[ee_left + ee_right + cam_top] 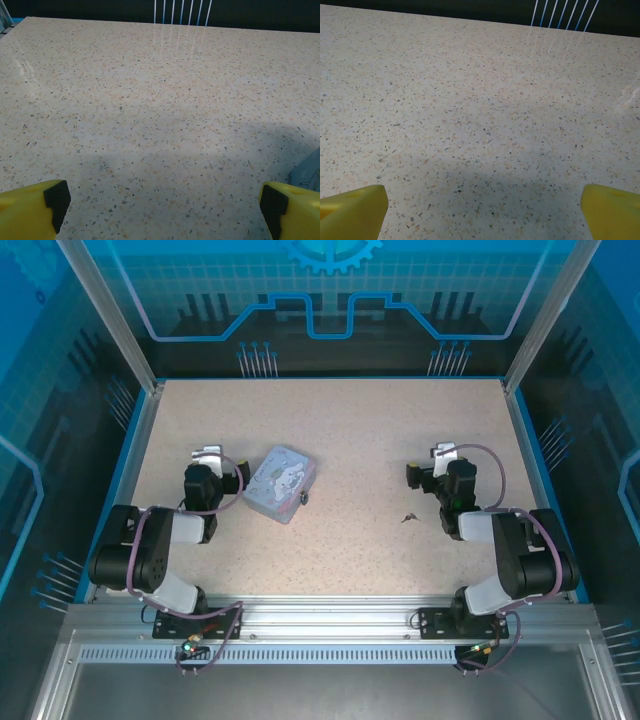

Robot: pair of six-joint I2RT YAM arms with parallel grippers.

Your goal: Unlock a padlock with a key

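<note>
Left pincer point(206, 453): above the tabletop point(350, 420), just left of the tin point(278, 483) and apart from it. In the left wrist view its yellow fingers point(30, 210) with black pads sit in the two bottom corners, spread wide, with bare speckled surface between them. That view also catches a pale blue corner of the tin at its right edge, which places the tin close beside the right finger.

Tin: pale blue, cartoon-printed, lying flat and turned at an angle.

Padlock point(303, 497): a small dark item against the tin's right edge in the overhead view. It touches the tin.

Key point(408, 517): a tiny dark sliver lying flat, well right of the tin and a little nearer the arm bases.

Right pincer point(442, 452): far right of the tin, beyond the key. In the right wrist view its yellow fingers point(352, 207) are spread wide over bare surface, gripping nothing.
</note>
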